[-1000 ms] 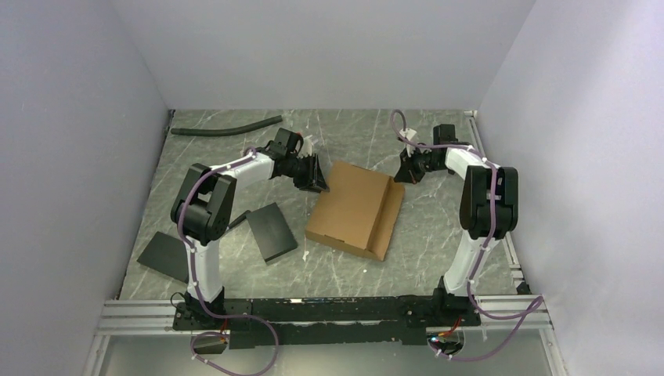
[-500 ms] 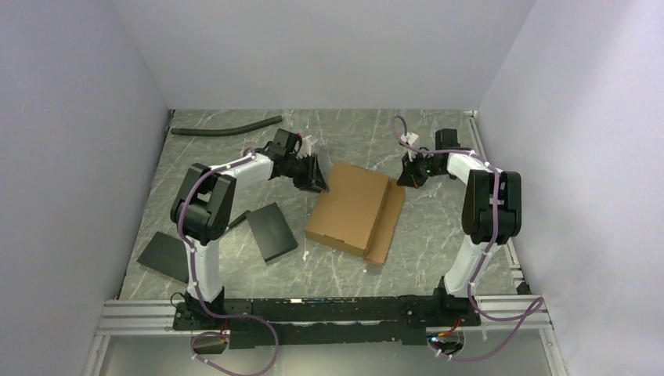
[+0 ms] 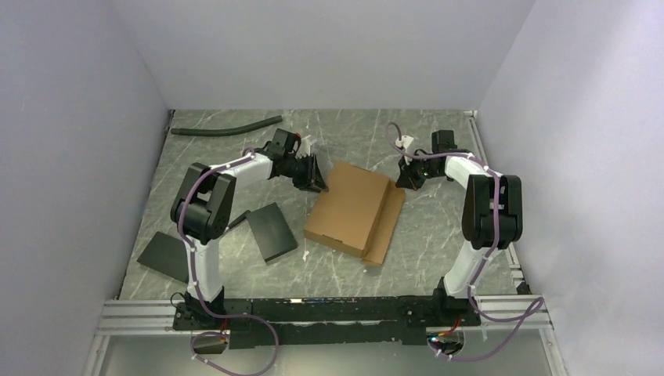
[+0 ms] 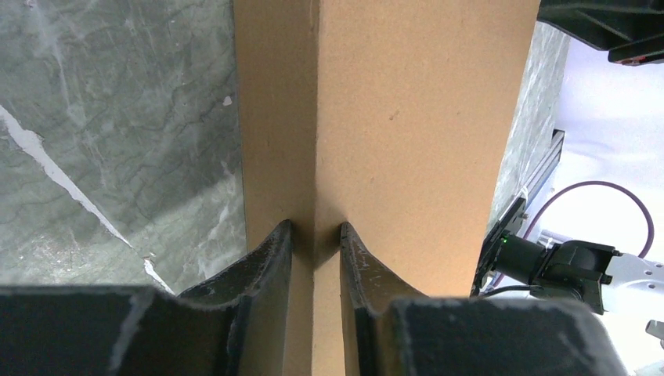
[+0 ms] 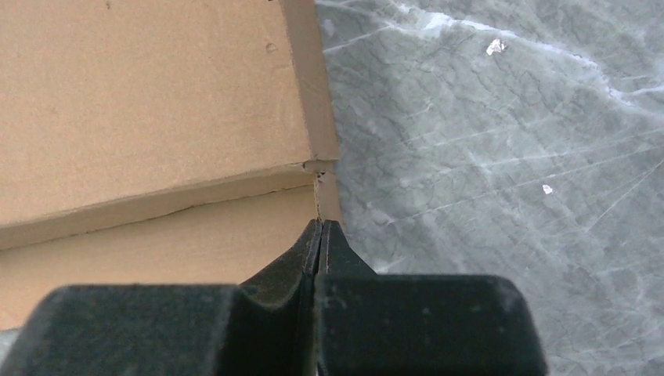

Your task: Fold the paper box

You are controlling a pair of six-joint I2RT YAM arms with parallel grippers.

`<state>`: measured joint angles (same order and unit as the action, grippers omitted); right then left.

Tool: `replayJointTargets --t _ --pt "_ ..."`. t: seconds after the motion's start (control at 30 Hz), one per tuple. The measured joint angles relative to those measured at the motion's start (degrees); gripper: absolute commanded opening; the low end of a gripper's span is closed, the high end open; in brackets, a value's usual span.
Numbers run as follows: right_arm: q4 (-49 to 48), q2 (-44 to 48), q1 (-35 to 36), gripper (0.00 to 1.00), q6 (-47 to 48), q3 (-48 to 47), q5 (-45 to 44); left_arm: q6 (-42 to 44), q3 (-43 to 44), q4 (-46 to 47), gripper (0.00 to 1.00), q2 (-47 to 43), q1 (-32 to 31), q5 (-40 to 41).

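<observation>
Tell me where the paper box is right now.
In the top view the paper box lies mid-table between the arms, left gripper on its left edge, right gripper at its far-right corner.

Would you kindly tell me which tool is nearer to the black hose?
Left. The left tool sits a little right of the hose, at the cardboard box's left edge; the right tool is across the box, farther away.

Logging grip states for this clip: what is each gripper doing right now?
Left gripper: closed on an edge of the paper box.
Right gripper: closed on the edge of the box's flap, tips by the box's corner.
</observation>
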<state>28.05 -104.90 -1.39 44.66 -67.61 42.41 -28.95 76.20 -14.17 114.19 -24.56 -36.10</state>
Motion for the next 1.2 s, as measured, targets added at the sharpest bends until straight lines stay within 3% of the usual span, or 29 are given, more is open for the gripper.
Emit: replayJointTargets --t 0.4,0.77,1.07,1.2 --pt "0.96 3.02 3.67 0.00 3.15 1.31 -5.57 2.12 2.21 -2.62 0.28 1.36 0.55 -1.88" --pt "6.12 -0.33 6.10 0.00 -4.63 -6.84 -8.22 6.82 7.08 -7.98 0.26 4.33 0.90 -4.74" --pt "8.68 -0.96 6.84 0.40 -6.88 -8.61 -10.64 6.93 9.01 -10.36 0.27 5.44 1.20 -5.62" --pt "9.40 0.15 5.90 0.51 -7.74 -7.93 -10.43 6.56 9.01 -10.36 0.28 5.44 1.36 -5.62"
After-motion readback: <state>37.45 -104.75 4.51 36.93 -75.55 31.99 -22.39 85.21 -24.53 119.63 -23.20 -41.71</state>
